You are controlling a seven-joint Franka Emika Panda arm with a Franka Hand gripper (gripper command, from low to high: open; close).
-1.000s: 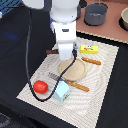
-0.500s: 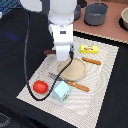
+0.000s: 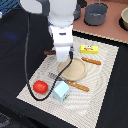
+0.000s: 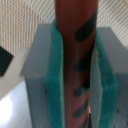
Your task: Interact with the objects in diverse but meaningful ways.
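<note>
Wrist view shows my end effector [image 4: 75,75] closed on the sausage stick [image 4: 75,55], its green pads [image 4: 56,80] pressed against either side of the reddish-brown shaft with dark grill marks. I judge the stick is gripped across its shaft and sticks out roughly level, crosswise to the fingers, which would let it be laid flat without slipping.

From the exterior view I note the arm standing over the far part of the woven mat [image 3: 107,85], the end effector [image 3: 61,56] just above the round plate [image 3: 75,70]. The stick itself is visible there; the reddish-brown shape poking out from the white housing, at the exterior view's left of the arm, is part of it.

Other items lie apart on the mat: the red ball [image 3: 40,86] near the front corner, the pale blue carton [image 3: 61,91] just beside it, and the yellow block [image 3: 89,49] at the far edge. An orange-handled fork [image 3: 72,83] rests along the plate's near side, placed as cutlery. A grey pot [image 3: 96,14] sits on the tabletop [image 3: 15,45] beyond the mat.
</note>
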